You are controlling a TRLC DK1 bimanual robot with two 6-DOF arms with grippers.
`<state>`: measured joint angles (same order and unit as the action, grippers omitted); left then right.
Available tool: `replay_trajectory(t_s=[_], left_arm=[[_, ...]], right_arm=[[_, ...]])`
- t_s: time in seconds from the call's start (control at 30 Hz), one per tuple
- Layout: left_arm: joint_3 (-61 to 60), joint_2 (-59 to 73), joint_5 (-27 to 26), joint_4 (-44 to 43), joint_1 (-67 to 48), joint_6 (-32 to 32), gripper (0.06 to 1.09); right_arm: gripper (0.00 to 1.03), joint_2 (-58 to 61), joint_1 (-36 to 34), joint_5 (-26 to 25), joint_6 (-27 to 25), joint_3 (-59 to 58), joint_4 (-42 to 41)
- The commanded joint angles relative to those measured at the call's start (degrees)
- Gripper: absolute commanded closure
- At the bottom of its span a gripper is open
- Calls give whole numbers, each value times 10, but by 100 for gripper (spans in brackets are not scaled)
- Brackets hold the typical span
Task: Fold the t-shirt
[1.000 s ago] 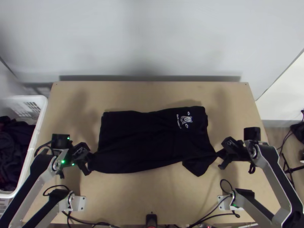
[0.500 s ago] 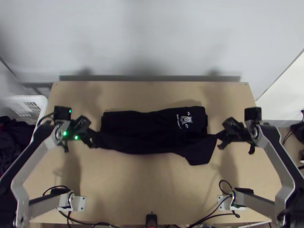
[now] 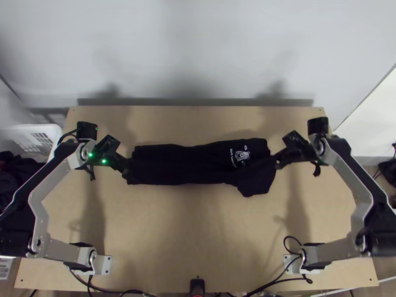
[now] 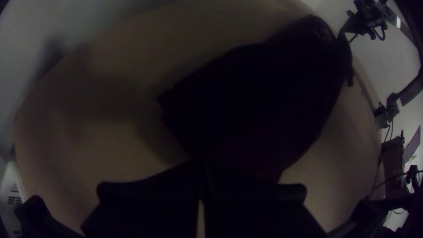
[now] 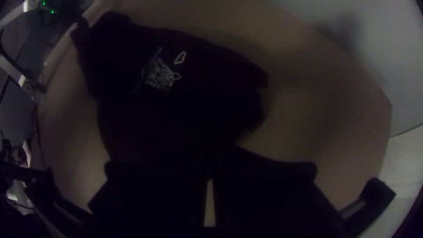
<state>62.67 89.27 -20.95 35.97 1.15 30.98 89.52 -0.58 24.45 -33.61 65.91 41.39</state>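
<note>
Pale, smooth wood makes up the desk (image 3: 198,237) in front of me. Across its middle I have the black T-shirt (image 3: 183,168), soft fabric gathered into a long band, with a white line-drawn print (image 3: 242,155) near one end and a blunt flap towards me below it. My left jaws (image 3: 127,169) are closed on one end, my right jaws (image 3: 278,162) on the other. Beside the desk sits a slotted white basket (image 3: 39,134) of dark, crumpled cloth (image 3: 12,173).

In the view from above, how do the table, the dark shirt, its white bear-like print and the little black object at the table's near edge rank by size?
1. Table
2. Shirt
3. White print and black object: too alike to rank
</note>
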Motion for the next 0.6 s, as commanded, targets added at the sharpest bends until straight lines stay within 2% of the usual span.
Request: replay_trajectory(t_s=[0.0,0.33,0.47,0.57], left_arm=[[-10,24,4,-12,2,-6,105],[-23,50,20,-60,-3,-6,105],[-19,71,28,-88,0,-18,105],[-18,80,28,-90,-5,-26,103]], right_arm=[[100,77,19,0,26,62,-23],[100,153,20,-5,26,74,-74],[100,162,15,-14,37,62,-117],[99,164,17,-14,37,62,-117]])
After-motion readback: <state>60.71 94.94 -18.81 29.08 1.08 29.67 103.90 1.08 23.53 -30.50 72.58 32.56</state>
